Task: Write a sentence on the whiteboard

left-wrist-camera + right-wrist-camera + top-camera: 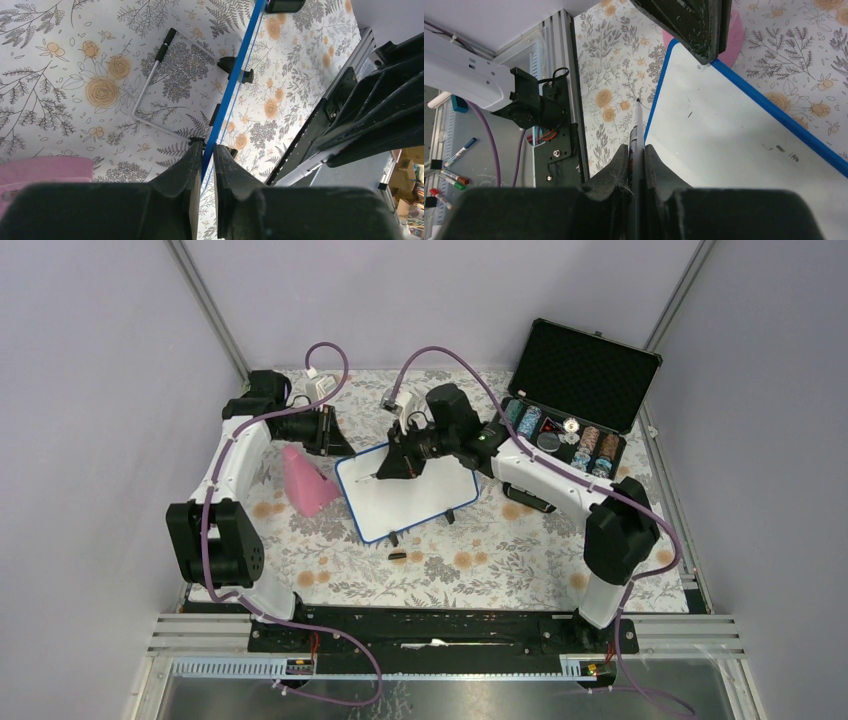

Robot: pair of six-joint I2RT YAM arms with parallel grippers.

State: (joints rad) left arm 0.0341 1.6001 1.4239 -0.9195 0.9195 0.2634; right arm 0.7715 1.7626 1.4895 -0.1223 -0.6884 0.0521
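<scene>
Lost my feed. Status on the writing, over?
Left gripper shut on whiteboard edge. Right gripper shut on marker. Board blank but for specks. Nothing blocking.

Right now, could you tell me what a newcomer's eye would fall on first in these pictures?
The nearly blank, blue-framed whiteboard in the centre draws the eye first: the left claw pinches its frame near the far-left corner, and the right claw holds a marker close by. Next comes the open black case of chips at the far right.

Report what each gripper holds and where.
Left gripper: the whiteboard, pinched by its blue frame near a corner. Right gripper: a marker, gripped on its barrel, tip free.
</scene>
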